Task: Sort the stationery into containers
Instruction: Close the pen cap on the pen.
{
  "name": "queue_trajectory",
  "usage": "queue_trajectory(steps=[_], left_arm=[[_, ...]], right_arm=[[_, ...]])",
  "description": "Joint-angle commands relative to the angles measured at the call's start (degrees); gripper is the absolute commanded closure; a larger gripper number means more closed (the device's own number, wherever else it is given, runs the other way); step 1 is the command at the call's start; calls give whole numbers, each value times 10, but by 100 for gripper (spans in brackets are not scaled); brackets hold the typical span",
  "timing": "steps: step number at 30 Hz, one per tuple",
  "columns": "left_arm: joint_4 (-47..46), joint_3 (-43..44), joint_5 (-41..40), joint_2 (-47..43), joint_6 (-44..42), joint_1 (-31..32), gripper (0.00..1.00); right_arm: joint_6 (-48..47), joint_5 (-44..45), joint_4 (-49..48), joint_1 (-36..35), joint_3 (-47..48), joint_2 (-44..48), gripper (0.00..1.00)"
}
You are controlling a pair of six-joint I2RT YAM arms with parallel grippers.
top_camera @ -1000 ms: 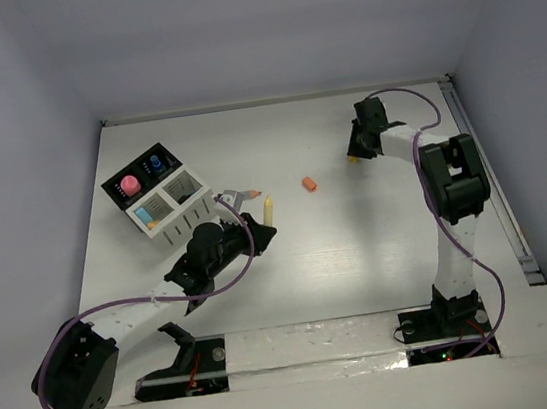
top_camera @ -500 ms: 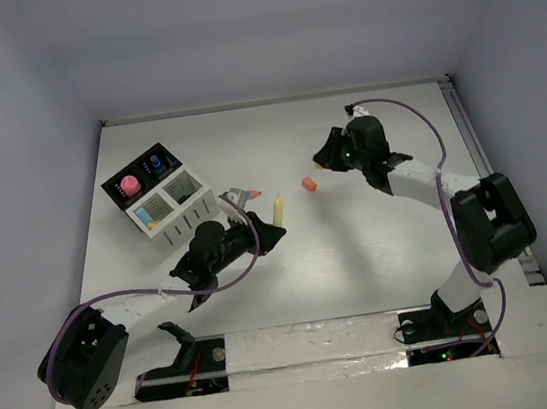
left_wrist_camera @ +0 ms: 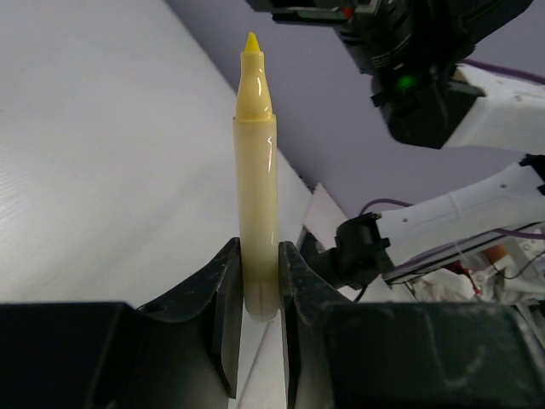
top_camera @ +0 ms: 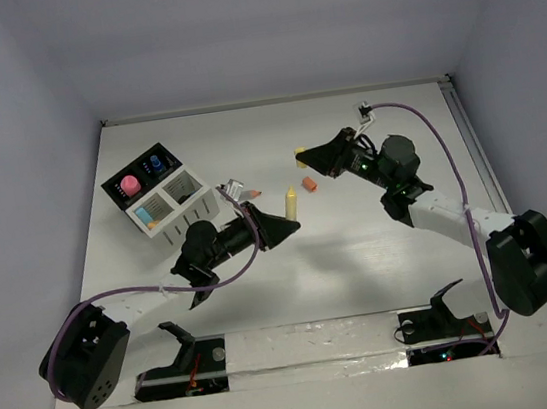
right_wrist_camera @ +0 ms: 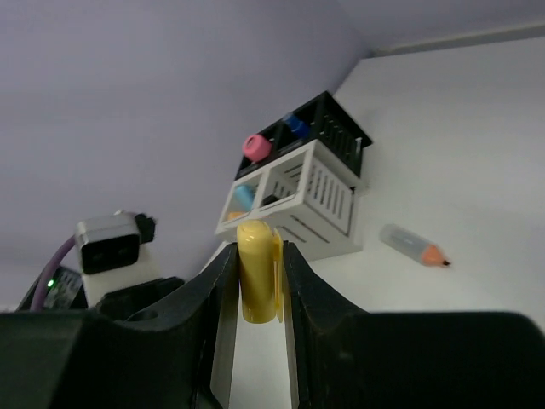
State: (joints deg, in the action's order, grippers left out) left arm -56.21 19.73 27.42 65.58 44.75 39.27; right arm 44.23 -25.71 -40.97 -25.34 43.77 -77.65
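Note:
My left gripper (top_camera: 284,221) is shut on an uncapped yellow marker (top_camera: 291,200), held tip-up above the table's middle; in the left wrist view the marker (left_wrist_camera: 256,170) stands between the fingers (left_wrist_camera: 223,298) of that gripper (left_wrist_camera: 255,285). Just beyond it, my right gripper (top_camera: 306,158) is shut on a yellow cap (top_camera: 300,152), seen as a cap (right_wrist_camera: 258,271) clamped in the gripper (right_wrist_camera: 258,285). The containers (top_camera: 159,199) stand at the left, the containers (right_wrist_camera: 294,192) also facing the right wrist camera. A grey marker with an orange tip (top_camera: 241,191) lies beside them.
A small orange piece (top_camera: 309,185) lies on the table between the two grippers. The black compartments hold a pink knob (top_camera: 130,184) and a blue-capped bottle (top_camera: 155,164); a white one holds a light blue stick (right_wrist_camera: 245,196). Walls close the table on three sides.
My right arm has swung from the far right toward the centre with the yellow cap. My left gripper has carried the yellow marker to the right, toward it.

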Motion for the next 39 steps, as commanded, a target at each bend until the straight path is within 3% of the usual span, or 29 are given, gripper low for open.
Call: queue_trajectory(steps=[1, 9, 39], left_arm=[[-108, 22, 45, 1, 65, 1, 100], [-129, 23, 40, -18, 82, 1, 100], [-124, 33, 48, -9, 78, 6, 100]], right_arm=[[47, -52, -124, -11, -18, 3, 100], [64, -69, -177, -41, -24, 6, 100], [88, -50, -209, -58, -14, -9, 100]])
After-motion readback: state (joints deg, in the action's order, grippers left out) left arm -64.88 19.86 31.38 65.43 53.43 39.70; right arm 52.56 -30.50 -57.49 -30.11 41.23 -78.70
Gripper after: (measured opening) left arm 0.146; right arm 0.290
